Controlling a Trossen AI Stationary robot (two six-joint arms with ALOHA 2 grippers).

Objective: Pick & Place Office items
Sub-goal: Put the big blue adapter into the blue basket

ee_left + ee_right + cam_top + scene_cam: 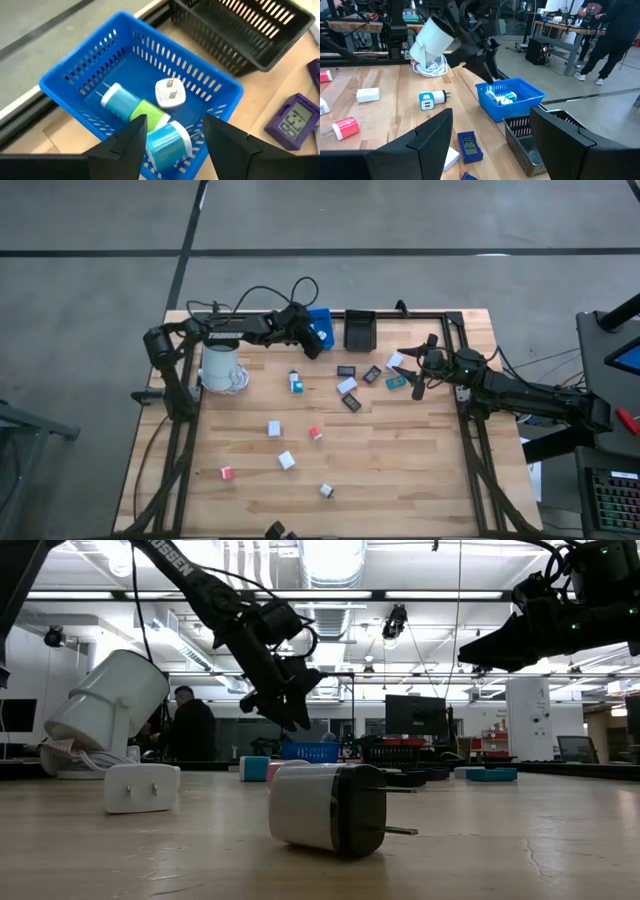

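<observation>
left end effector (170, 132): over the blue bin (321, 326) at the table's far edge, fingers apart, nothing between them
blue bin contents: blue-white charger (167, 142) just below the fingers, a blue-green one (131, 106) beside it, a white plug cube (170, 93) behind
right end effector (417, 376): near the table's right edge, above the flat pieces, fingers wide apart, empty
black bin (359, 329): just beside the blue bin on the far edge
flat office items: black, white, teal and purple rectangles (372, 375) clustered toward the far right of the table (400, 470)
cube items: blue-white block (296, 382) near the middle; white blocks (286, 460) and red blocks (316, 433) scattered toward the near edge
white lamp (221, 365): by the far-left corner, cable under it
background: a person (190, 728) in dark clothes beyond the table
</observation>
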